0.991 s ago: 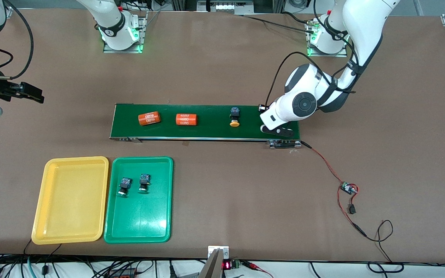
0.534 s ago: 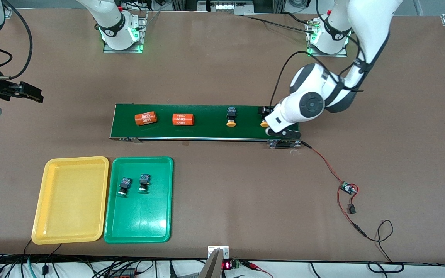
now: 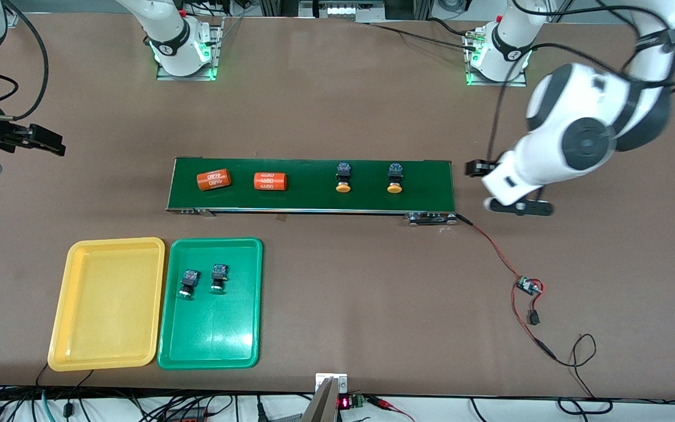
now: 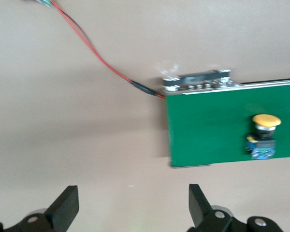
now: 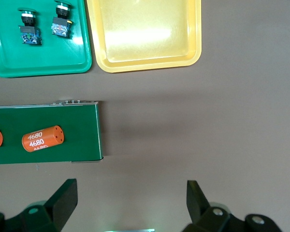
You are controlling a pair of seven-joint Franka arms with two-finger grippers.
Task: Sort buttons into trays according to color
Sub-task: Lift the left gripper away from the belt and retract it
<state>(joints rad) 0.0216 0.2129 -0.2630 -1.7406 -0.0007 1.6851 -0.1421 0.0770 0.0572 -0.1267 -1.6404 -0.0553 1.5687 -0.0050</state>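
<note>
- Buttons: two yellow-capped [image 3: 344, 177] [image 3: 395, 177] lie on the dark-green belt [image 3: 314, 199]; the left wrist view shows only one of them.
- Two green-capped buttons [image 3: 188, 282] [image 3: 218, 277] lie in the green tray [image 3: 208, 351]; the yellow tray [image 3: 103, 305] holds nothing.
- Left gripper [image 3: 504, 186] hovers with fingers spread, empty, over bare table off the belt's end.
- Right gripper [image 5: 130, 203] waits, likewise spread and empty, over bare table off the belt's end where two orange cylinders [image 3: 213, 179] [image 3: 270, 181] lie.

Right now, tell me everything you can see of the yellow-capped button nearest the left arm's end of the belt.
The yellow-capped button lies on its side on the dark green belt, round yellow-orange cap toward the front camera, black body with a bluish top away from it. It looks like hard plastic, intact. Nothing grips it: the left gripper is open over bare table past the belt's end. A matching button lies beside it, apart, toward the right arm's end.
</note>
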